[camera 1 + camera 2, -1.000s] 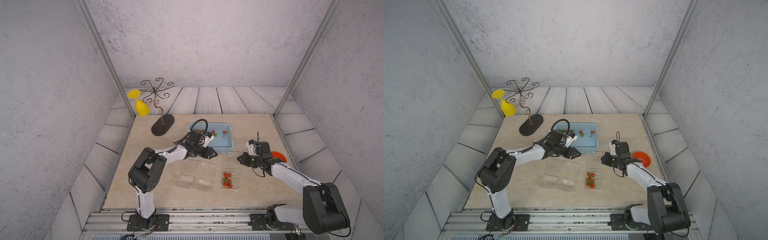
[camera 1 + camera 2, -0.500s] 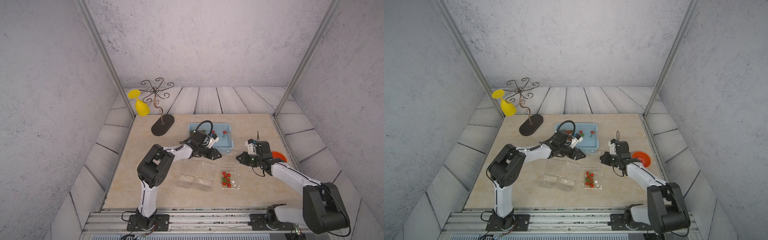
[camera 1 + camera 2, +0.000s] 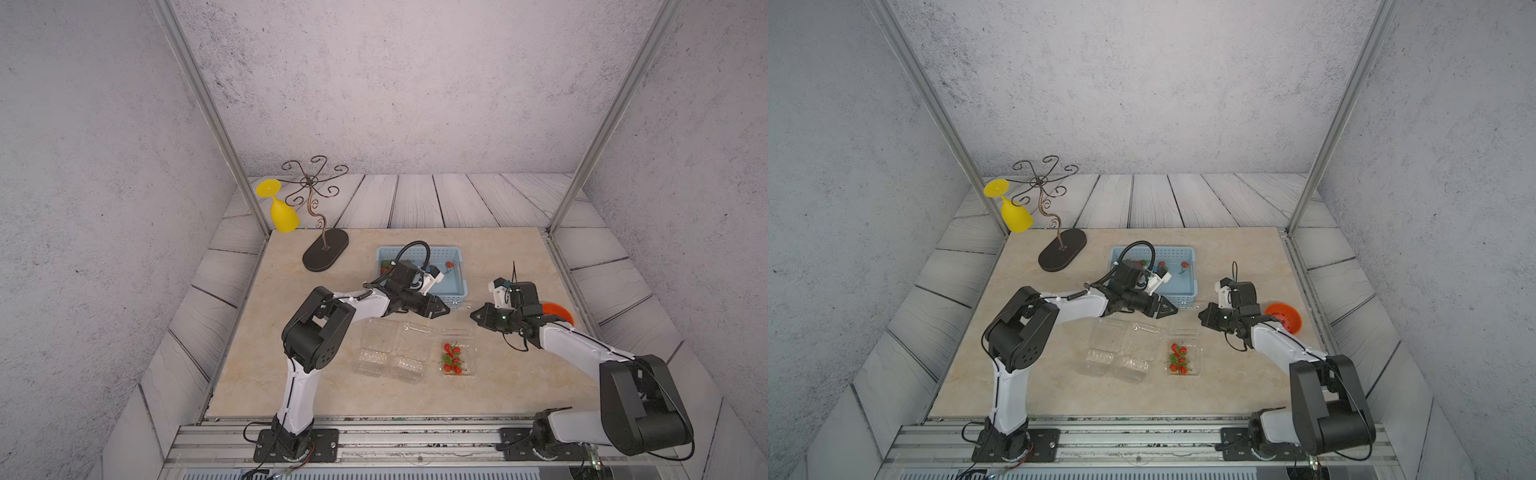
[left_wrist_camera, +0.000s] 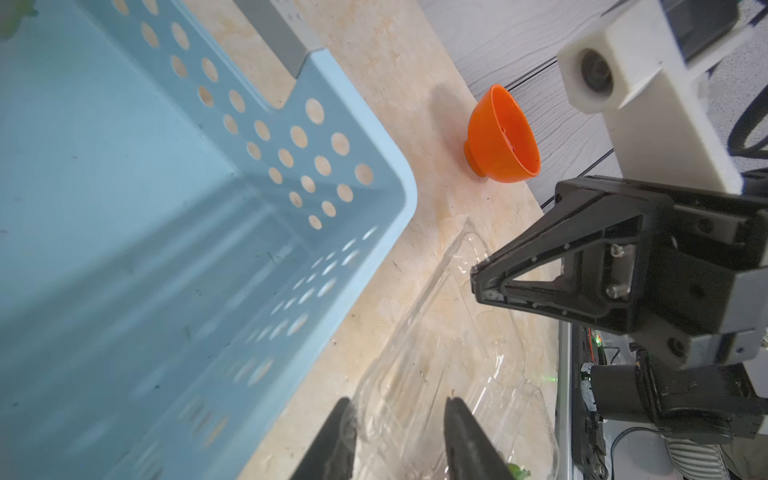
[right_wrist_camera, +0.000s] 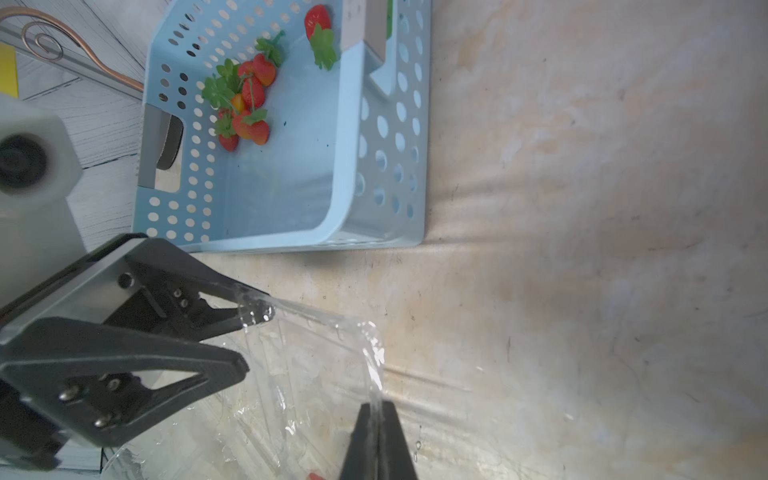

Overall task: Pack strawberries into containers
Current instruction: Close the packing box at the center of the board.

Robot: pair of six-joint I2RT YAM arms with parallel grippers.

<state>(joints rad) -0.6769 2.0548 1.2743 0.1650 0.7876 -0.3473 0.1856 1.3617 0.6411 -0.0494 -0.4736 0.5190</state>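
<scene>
Three clear containers stand in a row in both top views: left (image 3: 376, 345), middle (image 3: 411, 351), right (image 3: 465, 372). The right one holds several strawberries (image 3: 453, 359) and its lid (image 5: 316, 357) is raised. My right gripper (image 5: 377, 405) is shut on that lid's edge. My left gripper (image 4: 400, 403) is open, its fingers straddling the same clear lid (image 4: 449, 340); one fingertip (image 5: 253, 305) touches a lid corner. The two grippers face each other, left (image 3: 442, 311), right (image 3: 476, 316). More strawberries (image 5: 249, 99) lie in the light blue basket (image 5: 386, 166).
The basket (image 3: 451, 297) sits just behind the grippers. An orange bowl (image 3: 557, 311) stands at the table's right edge behind my right arm. A dark metal stand (image 3: 324, 253) with a hanging yellow goblet (image 3: 282, 212) is at the back left.
My left gripper has swung right from the basket's front to the right container's lid, and its jaws have narrowed a little. The right gripper has stayed on the lid.
</scene>
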